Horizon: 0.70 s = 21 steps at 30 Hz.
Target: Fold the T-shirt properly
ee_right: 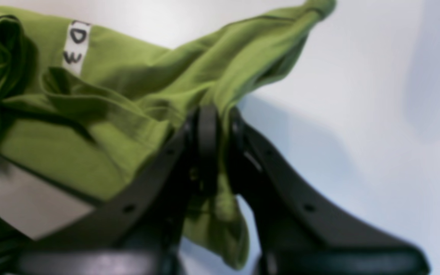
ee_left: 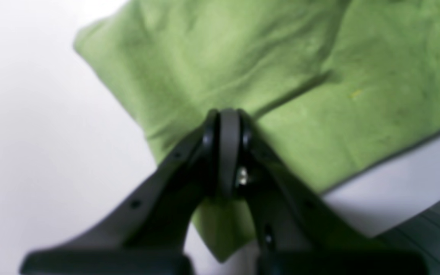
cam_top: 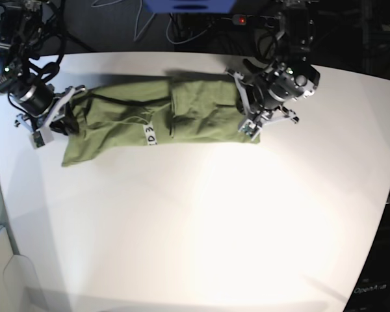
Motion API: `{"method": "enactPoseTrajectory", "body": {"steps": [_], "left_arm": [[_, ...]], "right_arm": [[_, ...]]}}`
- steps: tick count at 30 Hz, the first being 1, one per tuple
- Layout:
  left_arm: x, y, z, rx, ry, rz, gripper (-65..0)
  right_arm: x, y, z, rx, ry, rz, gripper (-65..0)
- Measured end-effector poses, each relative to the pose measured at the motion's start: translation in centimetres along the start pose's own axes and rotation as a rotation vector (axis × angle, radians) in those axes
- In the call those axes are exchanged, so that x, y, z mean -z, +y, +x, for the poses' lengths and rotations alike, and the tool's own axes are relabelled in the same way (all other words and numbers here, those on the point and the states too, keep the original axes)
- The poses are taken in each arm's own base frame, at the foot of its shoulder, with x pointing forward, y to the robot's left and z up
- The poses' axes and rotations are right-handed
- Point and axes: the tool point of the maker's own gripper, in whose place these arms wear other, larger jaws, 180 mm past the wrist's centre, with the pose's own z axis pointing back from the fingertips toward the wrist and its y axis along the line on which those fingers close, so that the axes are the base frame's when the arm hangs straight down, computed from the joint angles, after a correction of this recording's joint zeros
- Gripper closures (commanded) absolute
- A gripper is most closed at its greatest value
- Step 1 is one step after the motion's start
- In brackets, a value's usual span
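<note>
The green T-shirt (cam_top: pixel 117 123) lies as a long, wrinkled strip across the far half of the white table (cam_top: pixel 214 227), with its white tag (cam_top: pixel 150 136) near the middle. My left gripper (cam_top: pixel 246 112) is at the strip's right end. In the left wrist view it (ee_left: pixel 228 114) is shut, pinching the cloth (ee_left: pixel 281 57). My right gripper (cam_top: pixel 54 122) is at the strip's left end. In the right wrist view it (ee_right: pixel 214 110) is shut on a bunched fold of the shirt (ee_right: pixel 71 152), with the tag (ee_right: pixel 75 46) off to its left.
Cables and dark equipment (cam_top: pixel 182 19) stand beyond the table's far edge. The table's curved edge (ee_left: pixel 395 191) shows close to the shirt's end in the left wrist view. The table's near half is bare white surface.
</note>
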Motion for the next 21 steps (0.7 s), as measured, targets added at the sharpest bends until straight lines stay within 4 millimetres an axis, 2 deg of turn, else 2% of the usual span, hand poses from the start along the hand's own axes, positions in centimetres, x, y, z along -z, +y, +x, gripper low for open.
{"method": "enactPoseTrajectory", "body": {"steps": [4,9,14,18,21], "left_arm": [[0.0,0.0,0.0,0.000,-0.001,0.000,-1.1],[0.0,0.0,0.0,0.000,0.003,0.001,-1.1],[0.0,0.1,0.1,0.001,0.003,0.001,-1.1],[0.1,-0.1,0.1,-0.002,0.009,0.002,-1.1],[0.1,-0.1,0.1,-0.004,0.008,0.001,-1.1]], "right_arm": [[-0.7,1.7,0.4,-0.041,-0.004,0.027,-0.4],[0.2,5.8,0.4,-0.064,-0.003,0.134,-0.4],[1.2,10.8,-0.1,-0.088,0.013,0.270,-0.4],[2.0,13.7,0.7,-0.068,-0.015,0.335,-0.4],[2.3,15.1,1.5,-0.074,-0.034,0.371,-0.4]]}}
